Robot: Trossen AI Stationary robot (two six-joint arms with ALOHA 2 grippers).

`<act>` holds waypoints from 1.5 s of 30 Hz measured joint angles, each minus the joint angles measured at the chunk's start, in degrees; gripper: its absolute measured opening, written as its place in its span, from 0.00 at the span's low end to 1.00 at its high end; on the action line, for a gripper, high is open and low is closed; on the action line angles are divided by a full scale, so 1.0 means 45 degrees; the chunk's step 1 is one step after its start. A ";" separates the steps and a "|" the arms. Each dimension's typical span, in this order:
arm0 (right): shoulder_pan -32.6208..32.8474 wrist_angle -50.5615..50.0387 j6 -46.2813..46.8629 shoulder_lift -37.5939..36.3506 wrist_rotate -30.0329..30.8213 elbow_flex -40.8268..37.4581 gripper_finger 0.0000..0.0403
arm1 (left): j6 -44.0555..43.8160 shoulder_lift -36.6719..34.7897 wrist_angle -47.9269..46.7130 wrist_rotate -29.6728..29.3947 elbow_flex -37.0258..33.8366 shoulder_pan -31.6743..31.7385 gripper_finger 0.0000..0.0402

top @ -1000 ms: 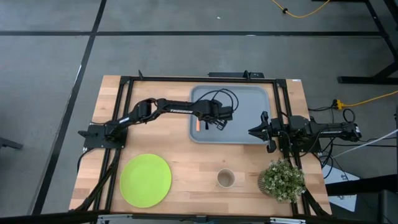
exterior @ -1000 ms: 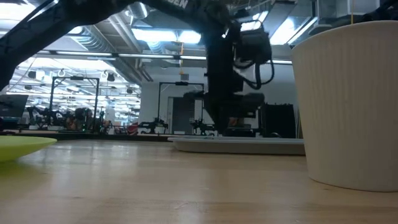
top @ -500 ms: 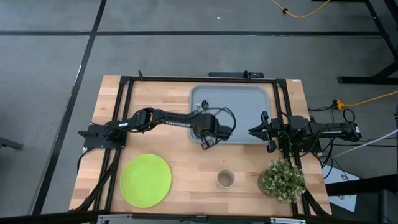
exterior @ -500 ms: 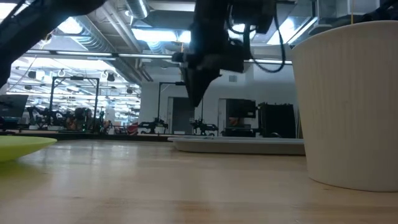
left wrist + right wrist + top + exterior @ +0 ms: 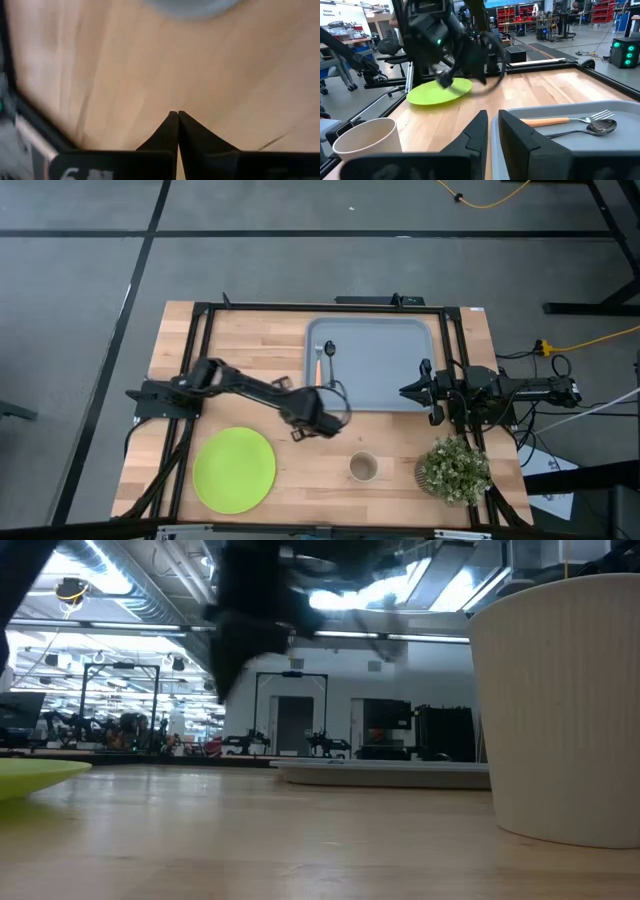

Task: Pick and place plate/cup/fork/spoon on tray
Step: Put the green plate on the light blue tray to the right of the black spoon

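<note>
The grey-blue tray [image 5: 385, 370] lies at the table's far middle. The orange-handled fork [image 5: 318, 368] and the dark spoon [image 5: 328, 352] lie flat on its left part; both also show in the right wrist view, fork [image 5: 560, 120] and spoon [image 5: 590, 129]. The lime-green plate [image 5: 234, 470] lies flat at the near left. The tan cup [image 5: 362, 468] stands upright near the front edge. My left gripper [image 5: 300, 430] is shut and empty above bare wood between tray and plate, its fingertips together [image 5: 174, 114]. My right gripper [image 5: 406, 391] waits at the tray's right near corner, slightly open and empty [image 5: 491, 116].
A bushy potted plant [image 5: 455, 468] stands at the near right, beside the right arm. Black frame rails run along the table's sides and far edge [image 5: 320, 307]. Bare wood lies between the plate and the cup.
My left gripper has left the tray and gone toward the table's near edge and left, out over the wood toward the plate. The fork and spoon stay lying on the tray's left part, now uncovered. My right arm has kept still.
</note>
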 joint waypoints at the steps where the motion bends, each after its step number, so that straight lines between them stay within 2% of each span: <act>1: -0.0001 0.0000 0.0004 0.0000 0.0000 0.0000 0.13 | -0.0633 -0.0572 0.0142 0.0035 -0.0833 -0.0130 0.00; 4: -0.0001 -0.0007 0.0000 0.0009 0.0000 -0.0001 0.13 | -0.3277 -0.2449 0.0733 0.0128 -0.3190 -0.0770 0.00; 6: -0.0004 -0.0027 -0.0001 0.0019 0.0000 0.0001 0.13 | -0.5538 -0.3697 0.1332 0.0627 -0.4647 -0.1312 0.00; 9: 0.0000 -0.0027 -0.0005 0.0019 0.0000 -0.0003 0.13 | -0.8544 -0.5027 0.3340 0.3245 -0.6471 -0.2147 0.00; 12: -0.0004 -0.0023 -0.0171 0.0019 0.0000 0.0002 0.13 | -1.1821 -0.5487 0.5355 0.6332 -0.7566 -0.2917 0.00; 14: 0.0000 -0.0022 -0.0450 0.0024 0.0000 0.0000 0.13 | -1.3157 -0.5494 0.6223 0.7315 -0.8029 -0.3367 0.00; 15: 0.0000 -0.0022 -0.0608 0.0019 0.0000 0.0002 0.13 | -1.3297 -0.5508 0.6617 0.7261 -0.8251 -0.3552 0.00; 19: -0.0004 -0.0017 -0.0686 0.0024 0.0005 0.0002 0.13 | -1.2812 -0.5509 0.8767 0.5615 -0.9709 -0.3968 0.00; 21: -0.0002 -0.0017 -0.0702 0.0024 0.0005 -0.0001 0.13 | -1.2688 -0.5509 1.0054 0.5953 -1.0511 -0.3962 0.00; 25: -0.0002 -0.0017 -0.0729 0.0024 0.0005 -0.0003 0.13 | -1.2731 -0.5587 1.1886 0.8181 -1.1714 -0.3831 0.00; 29: -0.0005 -0.0017 -0.1316 0.0029 0.0005 0.0002 0.13 | -1.2267 -0.5595 1.1939 0.8049 -1.2048 -0.3263 0.00; 34: -0.0002 -0.0012 -0.1364 0.0029 0.0004 0.0000 0.13 | -1.0451 -0.5601 1.1911 0.7453 -1.2048 -0.1930 0.00; 40: -0.0005 -0.0012 -0.1360 0.0029 0.0005 -0.0003 0.13 | -0.8475 -0.5645 1.1977 0.5670 -1.2021 0.0085 0.00; 45: -0.0005 -0.0012 -0.1360 0.0029 0.0005 0.0001 0.13 | -0.7062 -0.5655 1.2058 0.2717 -1.2004 0.1904 0.00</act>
